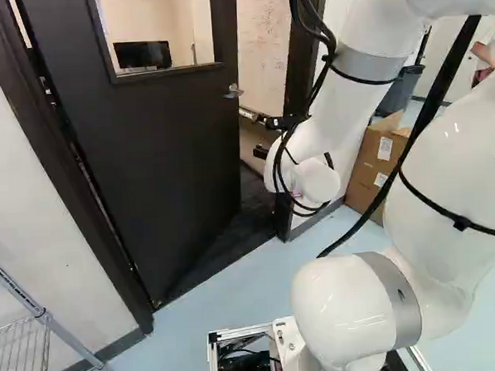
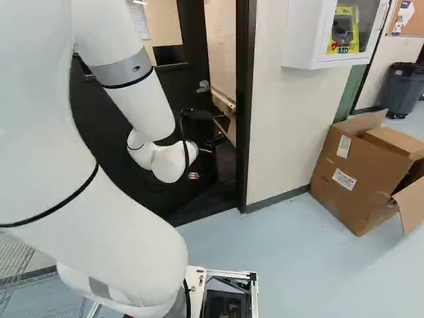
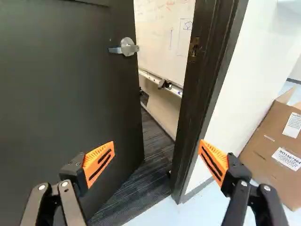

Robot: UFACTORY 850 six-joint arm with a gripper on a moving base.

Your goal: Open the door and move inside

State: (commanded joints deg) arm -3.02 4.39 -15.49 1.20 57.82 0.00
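Gripper (image 3: 157, 142) up front: fingers spread wide, nothing held, facing between door's free edge and frame (image 3: 200, 94). Likely held wide because door (image 3: 70, 94) is ajar and needs a push, not a grip. Handle (image 3: 127, 47) sits by door's free edge, lever roughly level, pointing hinge side. Door hangs off frame's left upright in the left base view, long axis vertical, face angled inward from hinge edge.

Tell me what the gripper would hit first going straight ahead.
Probably the door or the door frame: the gripper aims roughly at the gap between them, but its open fingers look spread too wide to pass. Which comes first, I can't tell; depth is unclear.
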